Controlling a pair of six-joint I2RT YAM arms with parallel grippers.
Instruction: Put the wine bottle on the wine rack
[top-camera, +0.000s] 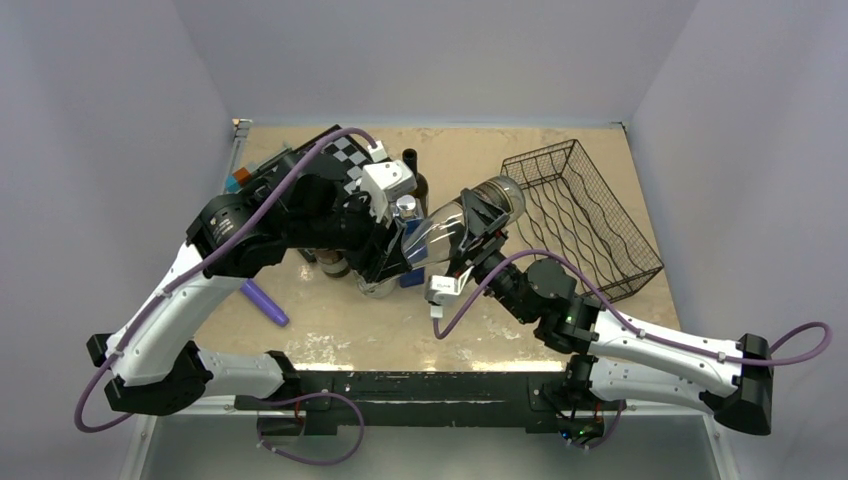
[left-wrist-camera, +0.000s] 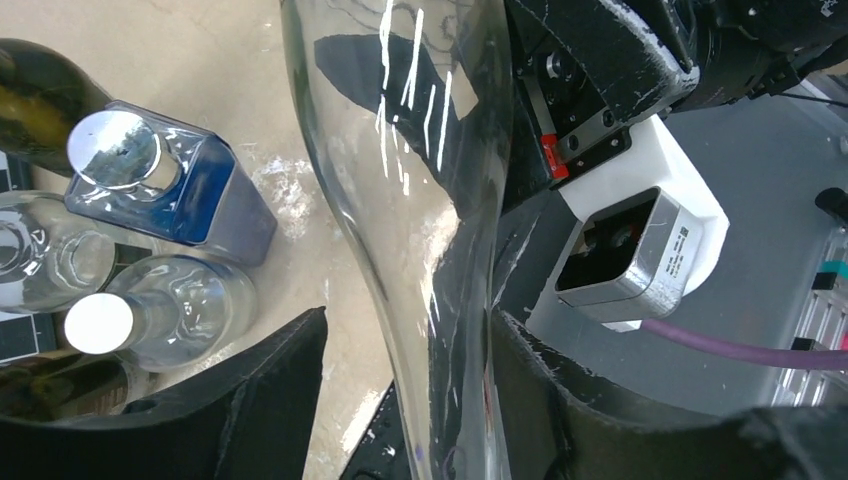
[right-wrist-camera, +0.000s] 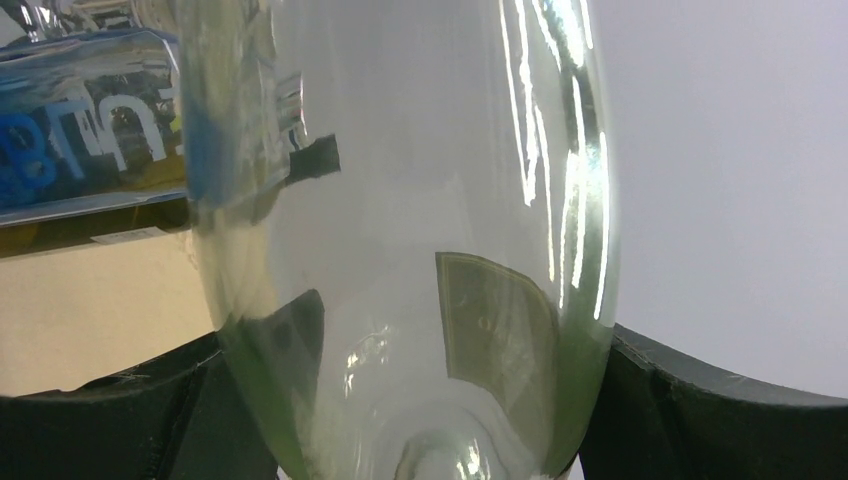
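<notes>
We note wine bottle (top-camera: 470, 215) aloft, tilted over tabletop (top-camera: 340, 330), just left of wine rack (top-camera: 590, 215); not racked yet. Right fingers (right-wrist-camera: 690, 420) clamp its body. Left fingers (left-wrist-camera: 560, 400) straddle neck, grip we can't tell. Remaining: carry over, lay in rack.

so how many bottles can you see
6: wine bottle held mid-table; two dark bottles, blue bottle, clear bottle, white-capped bottle clustered beside it; others may be hidden.

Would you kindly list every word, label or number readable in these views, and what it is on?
Nothing reads in full.
Blue bottle: big white letters, cut off and warped; unreadable.
Wrist camera: tiny dark print, too small.
Clear bottle: no text seen.
</notes>
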